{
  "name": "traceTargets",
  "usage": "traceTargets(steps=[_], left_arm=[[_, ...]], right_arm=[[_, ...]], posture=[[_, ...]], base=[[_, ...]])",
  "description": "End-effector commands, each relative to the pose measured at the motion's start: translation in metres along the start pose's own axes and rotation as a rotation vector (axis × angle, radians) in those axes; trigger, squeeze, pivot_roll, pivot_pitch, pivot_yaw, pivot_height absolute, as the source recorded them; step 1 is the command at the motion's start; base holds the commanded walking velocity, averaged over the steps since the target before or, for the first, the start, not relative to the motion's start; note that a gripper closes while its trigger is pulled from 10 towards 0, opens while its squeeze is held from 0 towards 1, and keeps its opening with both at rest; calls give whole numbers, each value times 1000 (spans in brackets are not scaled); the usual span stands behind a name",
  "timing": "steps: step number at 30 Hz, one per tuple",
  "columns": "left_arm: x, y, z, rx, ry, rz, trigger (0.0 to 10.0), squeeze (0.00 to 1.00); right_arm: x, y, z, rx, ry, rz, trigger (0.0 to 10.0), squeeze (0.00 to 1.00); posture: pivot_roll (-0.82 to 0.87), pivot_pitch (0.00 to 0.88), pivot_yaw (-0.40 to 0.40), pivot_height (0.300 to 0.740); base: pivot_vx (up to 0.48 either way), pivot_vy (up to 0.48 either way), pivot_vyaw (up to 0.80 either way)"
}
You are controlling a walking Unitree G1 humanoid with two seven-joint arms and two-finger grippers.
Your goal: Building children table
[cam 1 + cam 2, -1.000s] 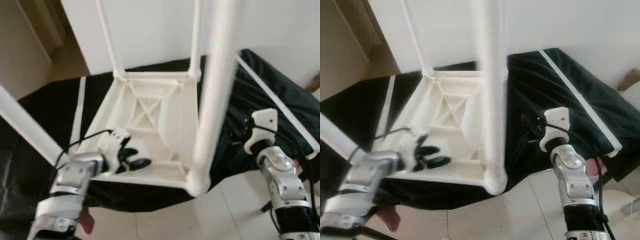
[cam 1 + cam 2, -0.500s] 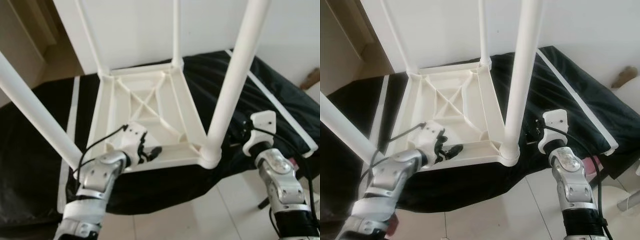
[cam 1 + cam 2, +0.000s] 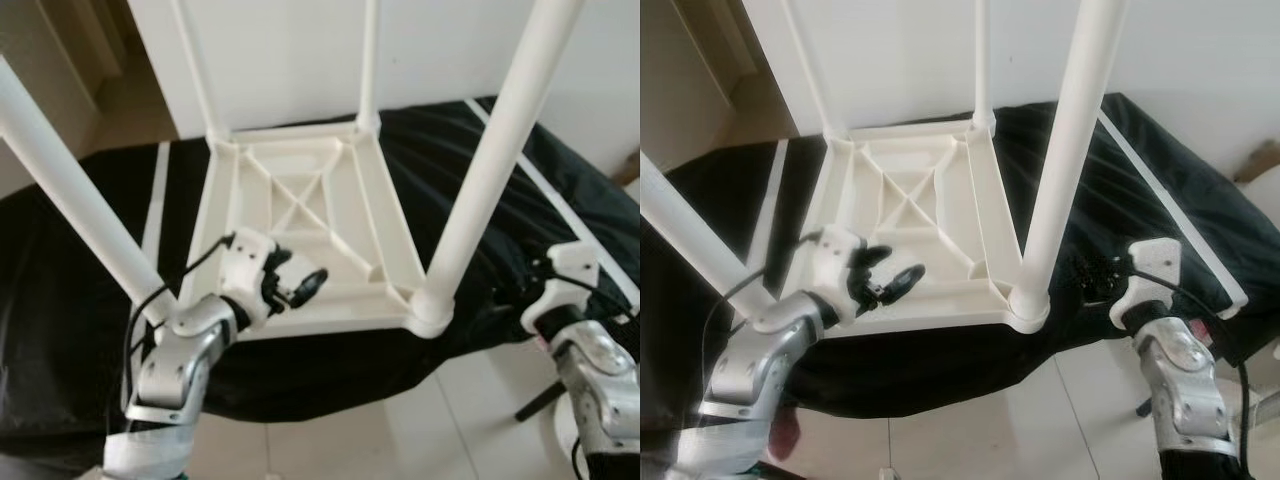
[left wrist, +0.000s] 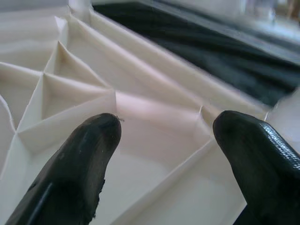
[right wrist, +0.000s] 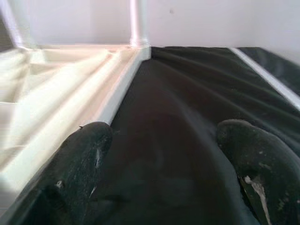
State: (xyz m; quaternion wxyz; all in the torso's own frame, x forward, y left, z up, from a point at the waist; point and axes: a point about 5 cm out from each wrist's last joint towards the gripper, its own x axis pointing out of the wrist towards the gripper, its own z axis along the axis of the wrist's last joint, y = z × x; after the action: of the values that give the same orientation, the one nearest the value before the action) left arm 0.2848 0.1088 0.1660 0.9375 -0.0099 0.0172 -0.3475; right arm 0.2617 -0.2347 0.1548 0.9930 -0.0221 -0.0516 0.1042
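A white plastic children's table (image 3: 300,205) lies upside down on a black cloth (image 3: 70,300), its ribbed underside facing up. Its legs stand upward: two near ones (image 3: 490,170) (image 3: 70,190) and two far ones (image 3: 197,70) (image 3: 368,60). My left gripper (image 3: 298,287) hovers open over the near left part of the underside, fingers (image 4: 89,154) apart above the ribs with nothing between them. My right gripper (image 3: 1092,280) is open over the black cloth, to the right of the near right leg, beside the table's rim (image 5: 117,93).
The cloth has white stripes (image 3: 150,215) along its sides and hangs over the near edge. Pale tiled floor (image 3: 350,440) lies in front. A white wall (image 3: 290,50) stands close behind the table, with a beige opening (image 3: 60,60) at the far left.
The table has shifted in my view. My left gripper has risen above the table's near rim. My right gripper has drawn a little away from the near right leg.
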Motion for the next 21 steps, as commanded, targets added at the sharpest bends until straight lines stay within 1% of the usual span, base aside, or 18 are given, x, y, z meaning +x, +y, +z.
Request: traceTargets(steps=[1, 2, 3, 4, 5, 6, 7, 8, 10, 11, 12, 13, 14, 16, 18, 19, 21], left_arm=[[-3, 0, 1, -27, -16, 34, 10000, 0], [-5, -2, 2, -38, -28, 37, 10000, 0], [-9, -7, 0, -26, -35, 18, 10000, 0], [-9, -7, 0, -26, -35, 18, 10000, 0], [-12, -11, -1, 4, -35, 1, 10000, 0], [-15, -15, -4, 13, -22, -34, 10000, 0], [-15, -15, -4, 13, -22, -34, 10000, 0], [-17, -20, -8, 24, 6, -72, 10000, 0], [-15, -28, -11, 52, 37, -127, 10000, 0], [-15, -28, -11, 52, 37, -127, 10000, 0], [-12, -33, -9, 66, 33, -148, 10000, 0], [-11, -35, -7, 70, 26, -153, 10000, 0], [-11, -35, -7, 70, 26, -153, 10000, 0], [-7, -38, -3, 73, 19, -165, 10000, 0], [-7, -38, -3, 73, 19, -165, 10000, 0], [-6, -40, -3, 66, 32, -176, 10000, 0], [-7, -43, -3, 83, 40, -195, 10000, 0]], right_arm=[[-2, 4, 0, 24, 7, 42, 10000, 1000], [-5, 4, -1, 11, 14, 64, 10000, 1000], [-12, 3, -4, -16, 55, 121, 10000, 1000], [-12, 3, -4, -16, 55, 121, 10000, 1000], [-19, 0, -6, -21, 94, 165, 10000, 1000], [-25, -2, -7, -10, 127, 202, 10000, 1000], [-25, -2, -7, -10, 127, 202, 10000, 1000], [-31, -3, -7, 16, 154, 253, 10000, 0], [-42, 2, -7, 33, 205, 378, 10000, 0], [-42, 2, -7, 33, 205, 378, 10000, 0], [-49, 6, -7, 36, 234, 451, 10000, 0], [-50, 7, -6, 46, 241, 473, 10000, 0], [-50, 7, -6, 46, 241, 473, 10000, 0], [-51, 16, -5, 60, 251, 566, 10000, 0], [-51, 16, -5, 60, 251, 566, 10000, 0], [-48, 21, -6, 58, 247, 600, 10000, 0], [-38, 31, -8, 57, 232, 638, 10000, 0]], posture=[[22, 0, 15, 740], [22, 0, 15, 740], [35, 0, 9, 740], [35, 0, 9, 740], [37, 0, 12, 740], [37, 0, 14, 740], [37, 0, 14, 740], [41, 0, 18, 740], [44, 0, 26, 740], [44, 0, 26, 740], [44, 0, 26, 740], [44, 0, 26, 740], [44, 0, 26, 740], [44, 0, 48, 740], [44, 0, 48, 740], [46, 0, 49, 740], [52, 0, 52, 740]], base=[[0, 0, 0], [0, 0, 0], [0, 0, 0], [0, 0, 0], [0, 0, 0], [0, 0, 0], [0, 0, 0], [0, 0, 0], [0, 0, 0], [0, 0, 0], [0, 0, 0], [0, 0, 0], [0, 0, 0], [0, 0, 0], [0, 0, 0], [0, 0, 0], [0, 0, 0]])
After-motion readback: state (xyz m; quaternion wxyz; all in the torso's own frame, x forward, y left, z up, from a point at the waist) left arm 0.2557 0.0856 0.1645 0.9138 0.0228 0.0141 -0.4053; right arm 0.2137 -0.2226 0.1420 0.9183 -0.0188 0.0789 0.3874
